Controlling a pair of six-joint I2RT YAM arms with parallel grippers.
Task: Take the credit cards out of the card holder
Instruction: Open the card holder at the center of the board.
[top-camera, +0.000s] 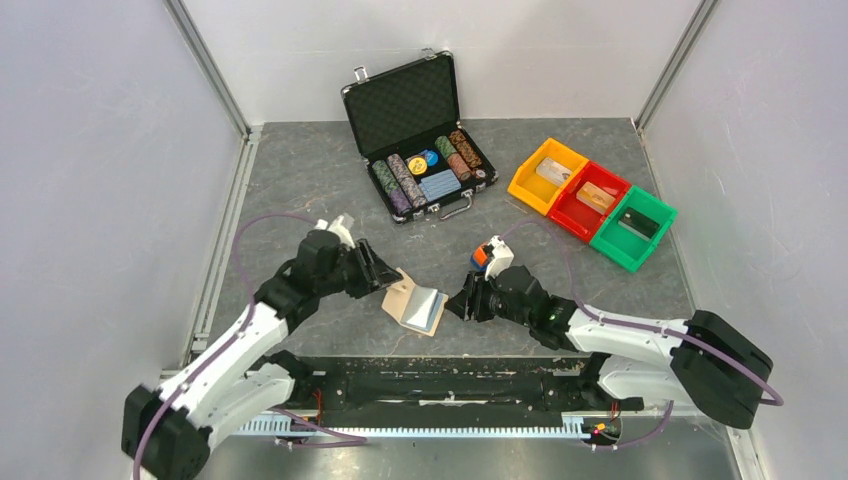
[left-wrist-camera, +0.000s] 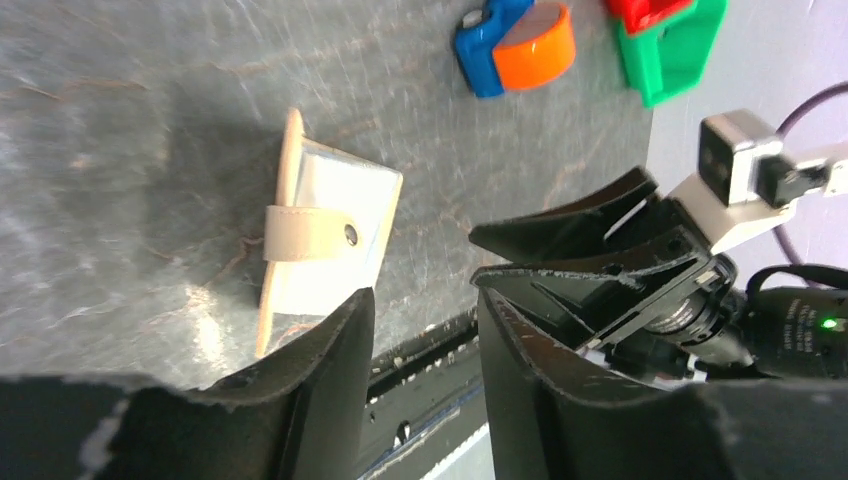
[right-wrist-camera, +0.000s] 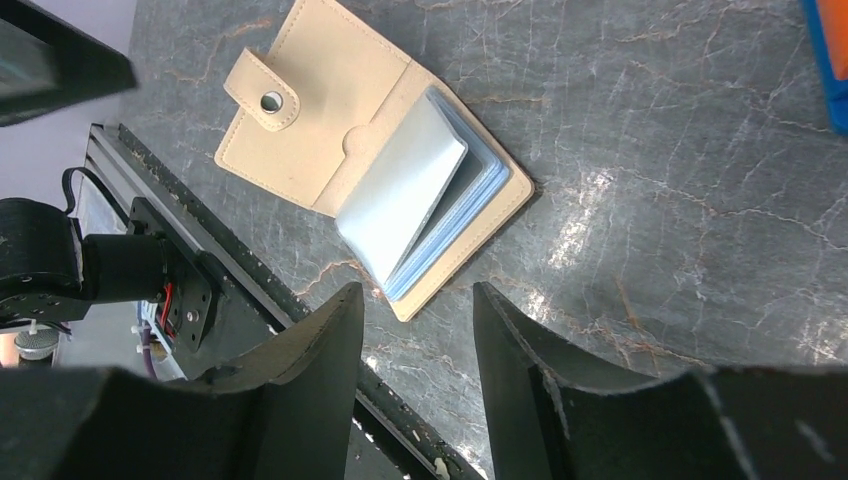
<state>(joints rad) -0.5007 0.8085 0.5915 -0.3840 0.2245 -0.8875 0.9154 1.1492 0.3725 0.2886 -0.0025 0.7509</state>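
The tan card holder (top-camera: 403, 297) lies open on the grey table near the front edge, between my two grippers. In the right wrist view its tan flap with the snap tab (right-wrist-camera: 320, 110) stands up. A stack of pale blue credit cards (right-wrist-camera: 410, 190) sits in its other half, the top leaf lifted; they also show in the top view (top-camera: 428, 306). My left gripper (top-camera: 385, 275) is open and empty just left of the holder (left-wrist-camera: 305, 230). My right gripper (top-camera: 460, 305) is open and empty just right of it, jaws (right-wrist-camera: 417, 290) near the holder's corner.
An open black chip case (top-camera: 415, 135) stands at the back. Yellow (top-camera: 547, 175), red (top-camera: 590, 200) and green (top-camera: 632, 228) bins sit at the back right. A small blue and orange object (left-wrist-camera: 515, 40) lies behind the right gripper. The black front rail (top-camera: 450, 375) runs close by.
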